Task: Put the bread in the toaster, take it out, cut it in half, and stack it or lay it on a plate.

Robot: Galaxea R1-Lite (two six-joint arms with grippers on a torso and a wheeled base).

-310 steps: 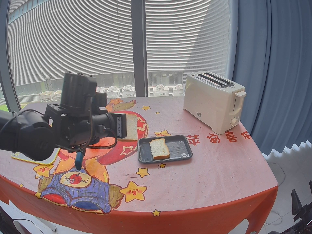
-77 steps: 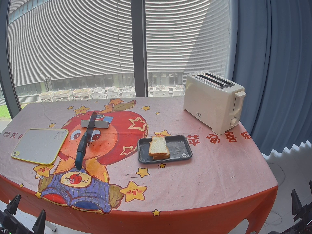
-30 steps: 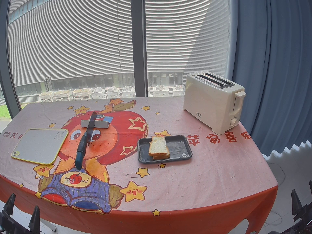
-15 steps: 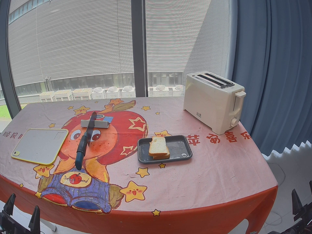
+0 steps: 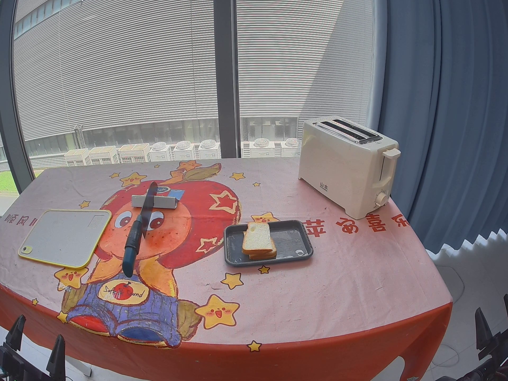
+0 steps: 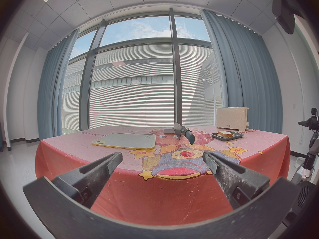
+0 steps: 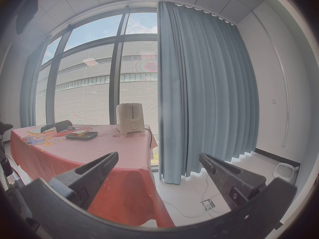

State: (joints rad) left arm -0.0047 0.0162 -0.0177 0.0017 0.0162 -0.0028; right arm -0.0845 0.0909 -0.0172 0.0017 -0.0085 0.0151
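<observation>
Two bread halves (image 5: pixel 259 241) lie stacked at the left end of a dark rectangular plate (image 5: pixel 293 239) in the middle of the table; the same bread (image 6: pixel 225 134) and bread (image 7: pixel 79 133) show small in the wrist views. The cream toaster (image 5: pixel 347 164) stands at the back right with both slots bare. A blue-handled knife (image 5: pixel 136 231) rests with its blade on a small metal stand. A pale cutting board (image 5: pixel 65 237) lies at the left. My left gripper (image 6: pixel 162 168) hangs open just off the table's front left edge. My right gripper (image 7: pixel 158 170) is open, off the table's right side.
A blue curtain (image 5: pixel 444 101) hangs to the right of the table, and a window runs along the back. The red tablecloth (image 5: pixel 328 292) has bare room in front of the plate and to its right. A cable box lies on the floor (image 7: pixel 207 203).
Ten seconds ago my left arm was over the table and one slice lay on the plate. Now two halves are stacked and the arm is withdrawn. Nothing has moved in the last second.
</observation>
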